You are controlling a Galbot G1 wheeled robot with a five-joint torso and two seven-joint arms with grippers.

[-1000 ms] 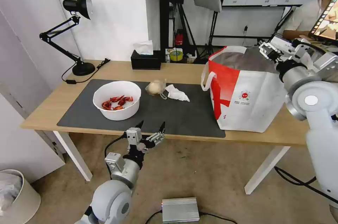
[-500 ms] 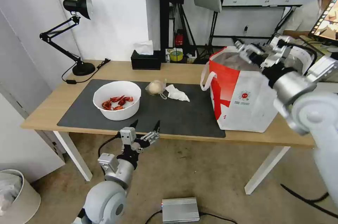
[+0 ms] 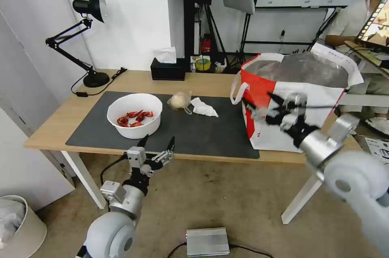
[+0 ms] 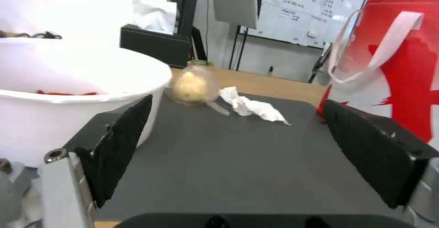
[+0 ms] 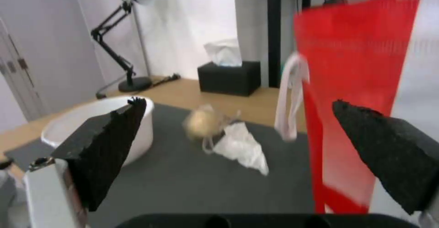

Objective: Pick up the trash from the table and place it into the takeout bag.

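On the table (image 3: pixel 56 124), the dark mat (image 3: pixel 202 136) carries the trash. A white bowl (image 3: pixel 134 120) of red crayfish shells sits at its left. A pale clear-plastic bundle (image 3: pixel 179 100) and a crumpled napkin (image 3: pixel 204 107) lie mid-mat; the right wrist view shows that bundle (image 5: pixel 201 123) and napkin (image 5: pixel 240 147) too. The takeout bag (image 3: pixel 291 104) stands at the right, mouth open. My left gripper (image 3: pixel 157 143) is open, just above the table's front edge, near the bowl (image 4: pixel 68 94). My right gripper (image 3: pixel 261 105) hangs open and empty in front of the bag's red side (image 5: pixel 356 101).
A black desk lamp (image 3: pixel 91 39) stands at the back left and a black tissue box (image 3: pixel 167 69) at the back middle. On the floor are a bin (image 3: pixel 20 225) at the left and a silver box (image 3: pixel 207 242) near my base.
My right arm swung down from above the bag's mouth to in front of the bag, toward the mat. The left gripper rose slightly and to the left.
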